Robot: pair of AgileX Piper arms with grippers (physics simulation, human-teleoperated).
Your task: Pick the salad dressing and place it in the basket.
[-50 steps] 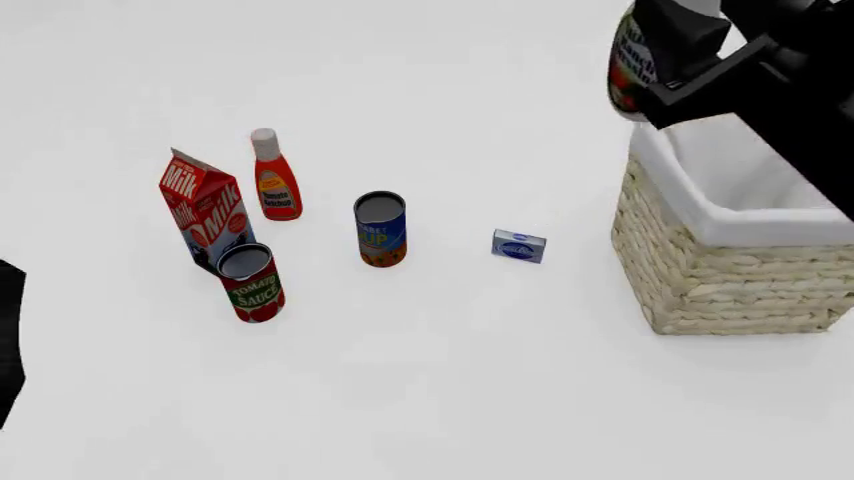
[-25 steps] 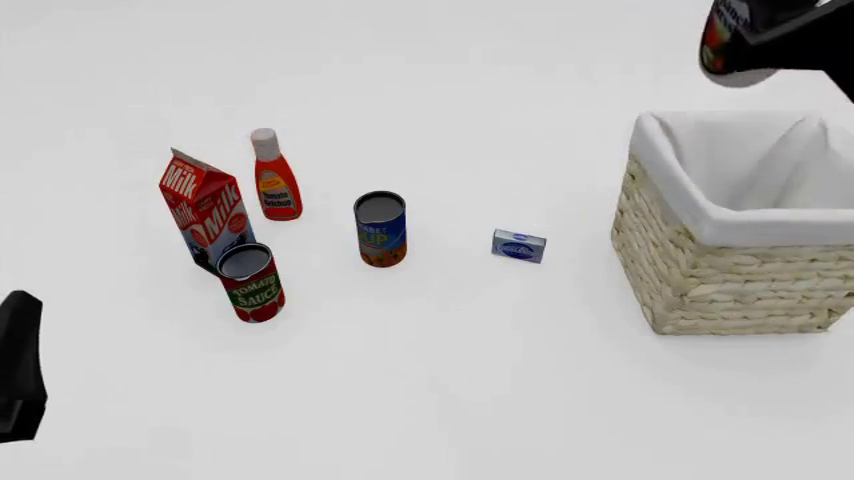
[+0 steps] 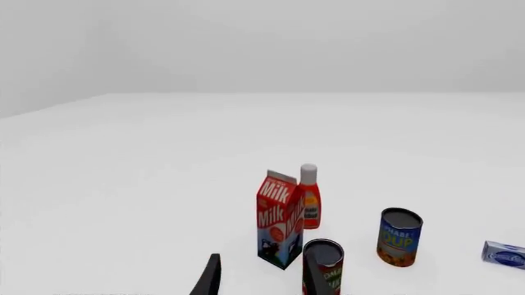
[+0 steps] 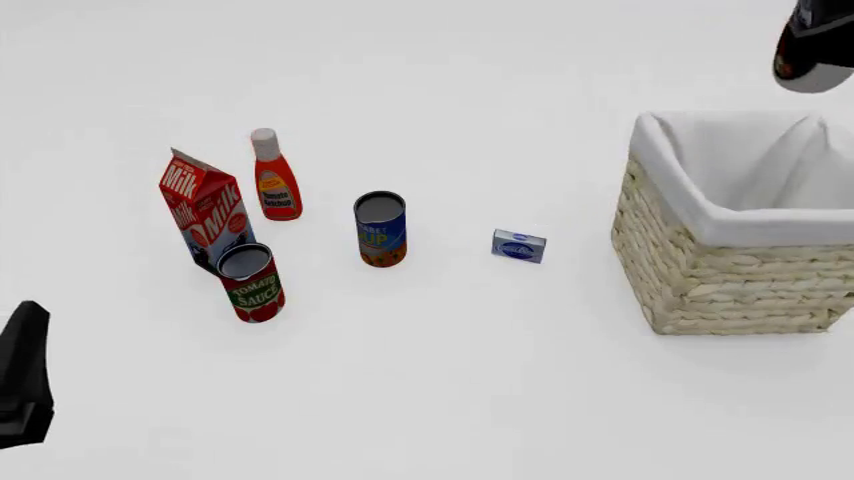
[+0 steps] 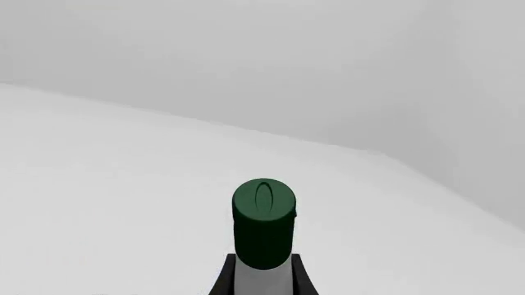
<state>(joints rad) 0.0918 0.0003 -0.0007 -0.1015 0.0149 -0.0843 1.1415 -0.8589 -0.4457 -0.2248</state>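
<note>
Above the basket (image 4: 727, 225), at the front view's upper right edge, the salad dressing (image 4: 810, 55) was held off the table (image 4: 441, 380), clamped between the right gripper's (image 5: 262, 276) jaws below its green cap. The left gripper (image 3: 260, 279) was seen spread and empty, facing the milk carton (image 3: 279, 219).

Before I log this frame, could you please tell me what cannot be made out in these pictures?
- Salad dressing: right wrist view shows only cap and neck; front view cuts it at the top-right edge.
- Right gripper: only fingertips show, at the wrist view's edge.
- Basket: right side cut off in front view; its floor is hidden by the lining.
- Small blue box: label too small to read.
</note>
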